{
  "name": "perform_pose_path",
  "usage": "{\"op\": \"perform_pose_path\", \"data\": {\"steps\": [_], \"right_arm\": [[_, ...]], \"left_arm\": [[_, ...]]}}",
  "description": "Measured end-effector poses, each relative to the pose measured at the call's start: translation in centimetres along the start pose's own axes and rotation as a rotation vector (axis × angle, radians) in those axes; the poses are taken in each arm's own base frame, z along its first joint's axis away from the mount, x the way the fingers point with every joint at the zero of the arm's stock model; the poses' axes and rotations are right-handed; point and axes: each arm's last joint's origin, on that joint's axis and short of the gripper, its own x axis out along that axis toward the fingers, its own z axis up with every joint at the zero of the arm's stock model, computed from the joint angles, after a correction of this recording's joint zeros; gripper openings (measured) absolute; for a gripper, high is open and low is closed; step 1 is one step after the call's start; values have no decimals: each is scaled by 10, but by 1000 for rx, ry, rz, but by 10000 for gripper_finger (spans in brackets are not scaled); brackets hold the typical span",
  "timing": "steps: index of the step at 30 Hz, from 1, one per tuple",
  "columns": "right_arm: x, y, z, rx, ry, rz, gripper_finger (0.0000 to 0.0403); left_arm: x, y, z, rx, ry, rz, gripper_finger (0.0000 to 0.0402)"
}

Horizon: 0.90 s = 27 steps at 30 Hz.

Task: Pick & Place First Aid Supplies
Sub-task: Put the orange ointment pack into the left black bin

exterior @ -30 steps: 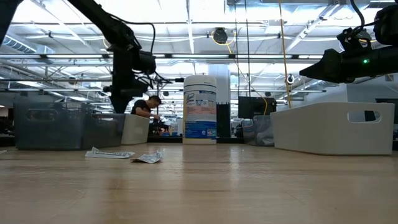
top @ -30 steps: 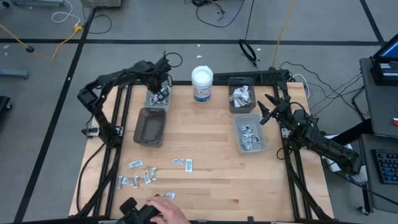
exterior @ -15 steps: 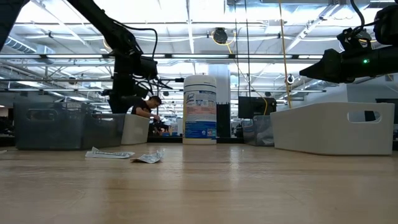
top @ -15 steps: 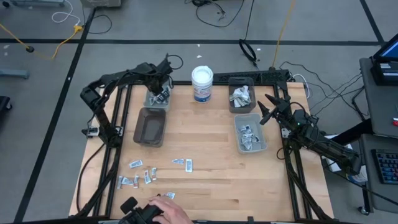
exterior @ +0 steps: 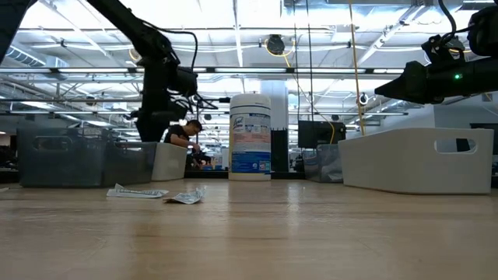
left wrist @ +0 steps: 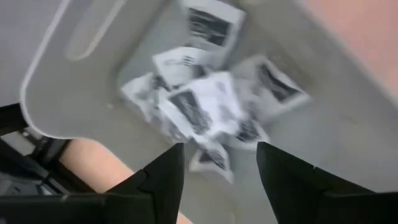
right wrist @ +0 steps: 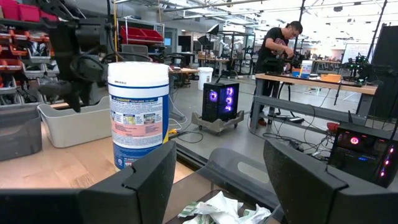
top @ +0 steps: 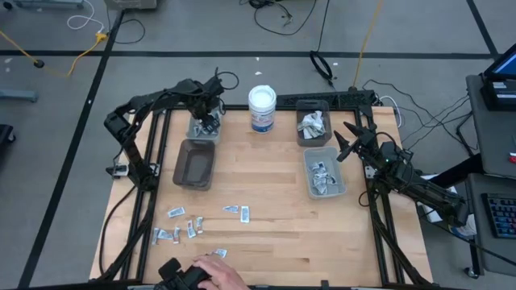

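My left gripper points down, open, over the small white bin at the table's far left. In the left wrist view its fingers stand apart above a pile of white packets with dark print lying in that bin; the lowest packet shows between the fingertips, blurred. More first aid supplies lie flat on the wood near the front left, also seen in the low view. My right gripper waits open and level at the right, beside two bins.
An empty grey bin sits just in front of the white one. A white round tub stands at the far middle. Two bins with packets are at the right. A person's hand reaches over the front edge.
My left gripper has stayed over the far-left bin and has opened there. My right arm has kept still.
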Motion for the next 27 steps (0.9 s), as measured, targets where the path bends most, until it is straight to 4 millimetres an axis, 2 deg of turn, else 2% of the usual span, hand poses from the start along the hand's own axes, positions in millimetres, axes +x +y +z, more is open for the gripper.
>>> {"op": "perform_pose_path", "data": {"steps": [11,18,21,27], "right_arm": [[0,0,0,0,0,0,238],[0,0,0,0,0,0,238],[0,0,0,0,0,0,238],[0,0,0,0,0,0,238]], "left_arm": [[-41,-14,0,116,82,-83,190],[-52,-26,0,180,91,-140,195],[-55,-43,0,213,85,-141,199],[-62,-89,-6,360,71,-145,195]]}}
